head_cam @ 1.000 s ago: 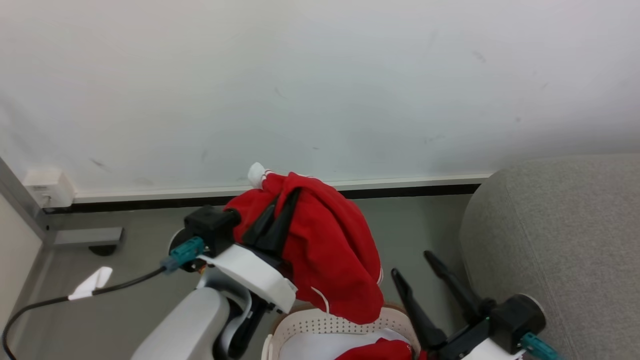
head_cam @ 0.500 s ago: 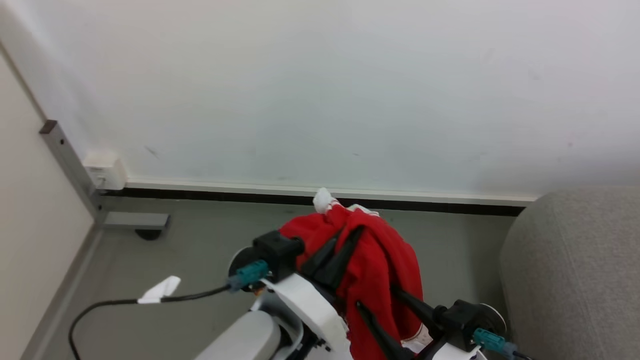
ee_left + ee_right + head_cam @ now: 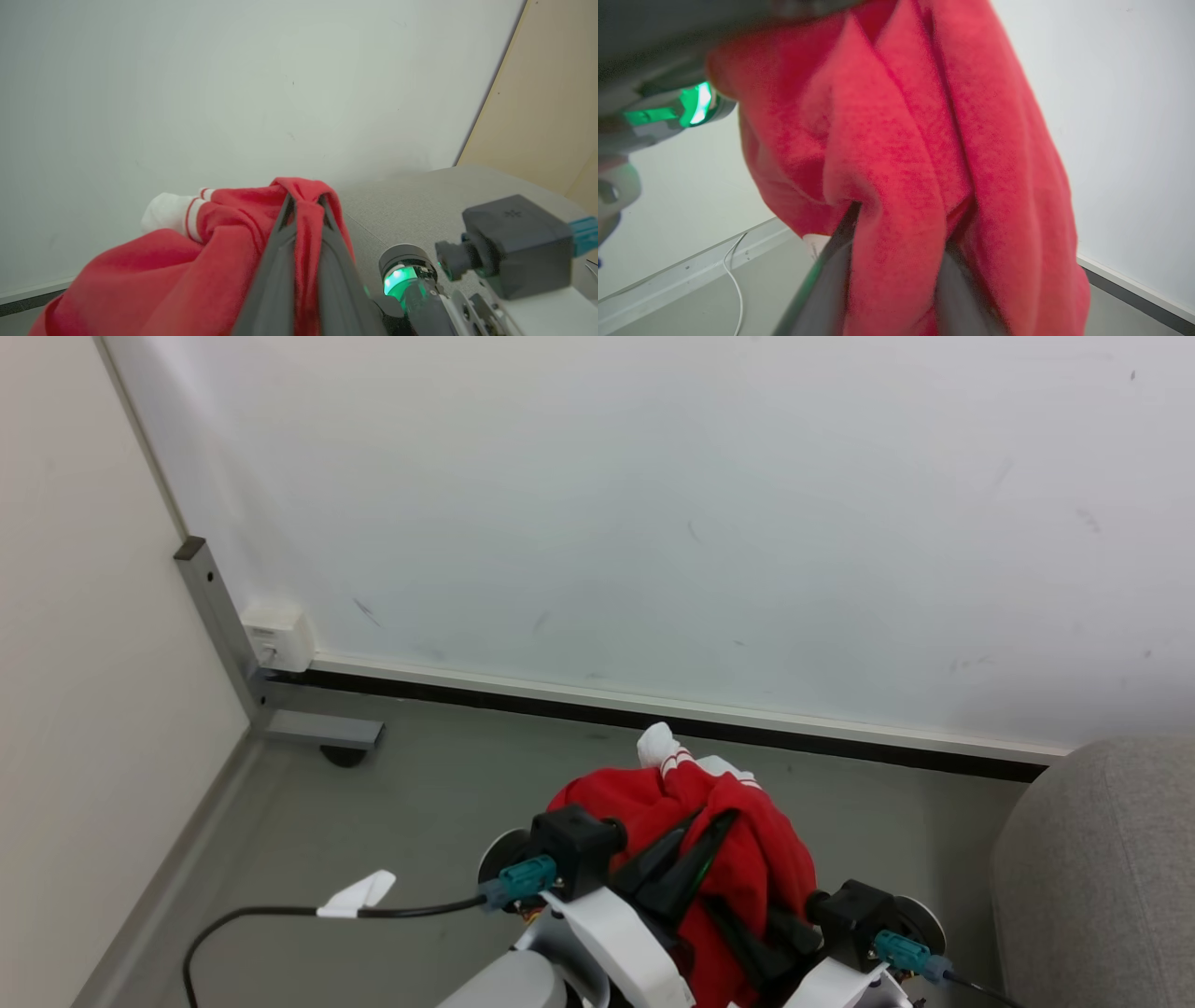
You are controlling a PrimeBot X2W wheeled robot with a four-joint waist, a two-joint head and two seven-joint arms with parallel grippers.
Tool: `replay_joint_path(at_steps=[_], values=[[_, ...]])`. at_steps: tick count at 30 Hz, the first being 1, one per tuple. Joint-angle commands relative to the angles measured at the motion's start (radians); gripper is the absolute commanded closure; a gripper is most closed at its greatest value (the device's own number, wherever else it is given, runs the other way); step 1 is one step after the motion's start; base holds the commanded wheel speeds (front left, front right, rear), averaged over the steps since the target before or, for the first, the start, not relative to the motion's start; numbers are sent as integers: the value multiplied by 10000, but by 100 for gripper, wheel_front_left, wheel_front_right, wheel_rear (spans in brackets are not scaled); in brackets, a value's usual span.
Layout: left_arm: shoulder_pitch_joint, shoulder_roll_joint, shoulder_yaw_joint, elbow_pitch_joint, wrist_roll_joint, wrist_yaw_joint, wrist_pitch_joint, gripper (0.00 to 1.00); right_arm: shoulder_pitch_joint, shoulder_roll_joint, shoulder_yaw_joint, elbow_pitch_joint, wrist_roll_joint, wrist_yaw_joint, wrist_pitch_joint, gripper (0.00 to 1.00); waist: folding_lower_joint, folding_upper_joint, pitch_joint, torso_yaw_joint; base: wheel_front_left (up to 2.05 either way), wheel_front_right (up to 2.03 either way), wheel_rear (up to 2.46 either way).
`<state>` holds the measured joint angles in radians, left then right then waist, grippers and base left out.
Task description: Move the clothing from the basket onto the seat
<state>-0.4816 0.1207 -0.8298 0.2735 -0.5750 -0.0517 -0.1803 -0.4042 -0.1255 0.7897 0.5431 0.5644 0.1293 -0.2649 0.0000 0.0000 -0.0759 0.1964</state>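
The red clothing point(image 3: 756, 859) with a white striped cuff point(image 3: 658, 745) hangs bunched above the grey floor. My left gripper point(image 3: 711, 823) is shut on its upper fold; in the left wrist view the fabric point(image 3: 187, 252) is pinched between the tips of that gripper point(image 3: 306, 201). My right gripper point(image 3: 739, 922) reaches in lower down from the right. In the right wrist view its fingers point(image 3: 831, 280) press on either side of a thick fold of the clothing point(image 3: 924, 116), which fills the gap. The grey seat point(image 3: 1102, 868) lies at the far right. The basket is out of view.
A pale wall with a dark skirting line point(image 3: 653, 714) runs behind. At the left stand a metal post point(image 3: 219, 625) and a white socket box point(image 3: 277, 637). A black cable with a white tag point(image 3: 355, 896) trails over the floor at lower left.
The head camera has swung, so the basket has left the picture. My right gripper moved from beside the basket to the hanging garment and is closing around a fold. The left grip is unchanged.
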Motion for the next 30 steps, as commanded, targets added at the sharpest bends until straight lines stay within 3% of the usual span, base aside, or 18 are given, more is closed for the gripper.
replay_joint_path(at_steps=[1,26,27,28,29,30], values=[[94,68,41,-35,-51,38,-6,100,57,-20,-37,26,16,27,9,100,0,0,3,12,0,0,0],[93,237,212,33,-292,246,-266,100,617,74,-707,-819,-187,27,8,100,0,0,115,-642,0,0,0],[80,250,207,25,-275,259,-272,82,602,51,-729,-822,-195,27,6,100,0,0,131,-700,0,0,0],[70,255,199,17,-265,259,-281,71,588,32,-766,-833,-191,27,6,100,0,0,147,-763,0,0,0],[62,257,185,7,-263,250,-286,51,578,22,-807,-850,-195,27,6,100,0,0,162,-833,0,0,0],[58,259,184,1,-265,249,-289,0,572,14,-840,-863,-215,27,6,100,0,0,177,-912,0,0,0]])
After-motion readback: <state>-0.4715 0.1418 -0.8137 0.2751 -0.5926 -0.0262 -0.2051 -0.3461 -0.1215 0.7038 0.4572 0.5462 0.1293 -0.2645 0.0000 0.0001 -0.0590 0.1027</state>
